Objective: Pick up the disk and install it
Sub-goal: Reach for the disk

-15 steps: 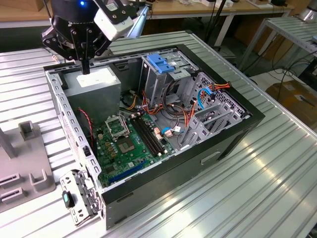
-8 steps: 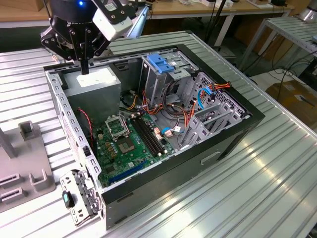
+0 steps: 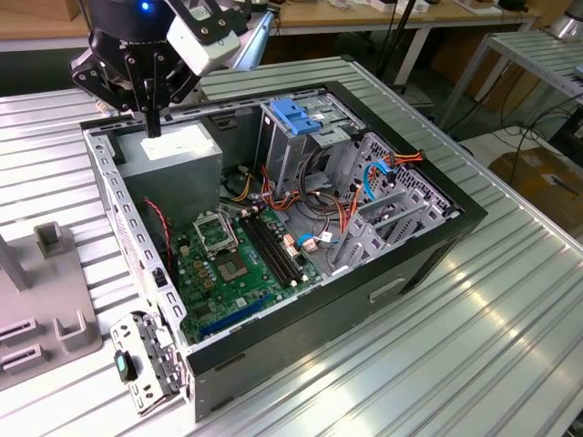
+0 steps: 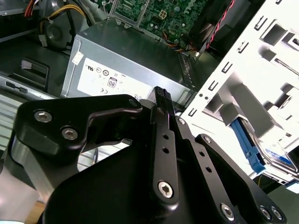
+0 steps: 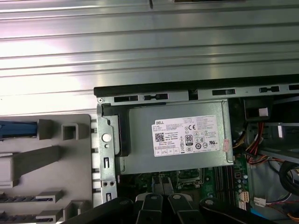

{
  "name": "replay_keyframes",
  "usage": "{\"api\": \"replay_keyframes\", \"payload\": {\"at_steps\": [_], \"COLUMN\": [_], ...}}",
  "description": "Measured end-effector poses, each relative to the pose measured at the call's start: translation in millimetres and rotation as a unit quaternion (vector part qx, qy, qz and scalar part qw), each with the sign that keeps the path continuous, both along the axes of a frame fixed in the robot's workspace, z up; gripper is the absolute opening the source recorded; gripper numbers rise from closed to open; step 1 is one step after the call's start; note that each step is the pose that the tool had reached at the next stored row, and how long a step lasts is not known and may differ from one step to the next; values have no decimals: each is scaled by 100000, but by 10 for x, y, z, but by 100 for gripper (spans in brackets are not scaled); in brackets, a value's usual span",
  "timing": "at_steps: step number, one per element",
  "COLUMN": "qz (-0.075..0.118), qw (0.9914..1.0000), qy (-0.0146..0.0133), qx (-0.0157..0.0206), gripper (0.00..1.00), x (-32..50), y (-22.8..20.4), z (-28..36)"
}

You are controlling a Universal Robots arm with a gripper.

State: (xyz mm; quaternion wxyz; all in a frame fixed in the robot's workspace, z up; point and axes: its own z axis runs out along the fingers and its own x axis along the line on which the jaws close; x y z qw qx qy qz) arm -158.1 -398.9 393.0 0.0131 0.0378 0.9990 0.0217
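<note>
The disk (image 4: pixel 273 154) lies in a slot of a pale fixture beside the computer case; I see a silver face with a bright blue rail along its edge. In the first wrist view only the blue rail end of the disk (image 5: pixel 17 129) shows, on the grey fixture. My gripper (image 3: pixel 153 126) hangs over the case's back corner, just above the power-supply box (image 3: pixel 178 150). Its black fingers (image 4: pixel 161 95) are pressed together with nothing between them. In the first wrist view the gripper (image 5: pixel 162 183) sits over the edge of the power supply, apart from the disk.
The open computer case (image 3: pixel 428 237) lies on a ribbed metal table, showing the motherboard (image 3: pixel 232 264), cables and a drive cage with a blue latch piece (image 3: pixel 296 114). The grey fixture (image 3: pixel 55 314) with slots stands off the case on the exterior view's left.
</note>
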Motion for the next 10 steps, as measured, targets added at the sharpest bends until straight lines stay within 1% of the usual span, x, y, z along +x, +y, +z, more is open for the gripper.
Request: {"api": "replay_keyframes", "payload": {"at_steps": [10], "qz": [-6], "qw": [100000], "qy": [1], "qx": [0], "gripper": [11], "x": [-9], "y": [0], "z": [0]}}
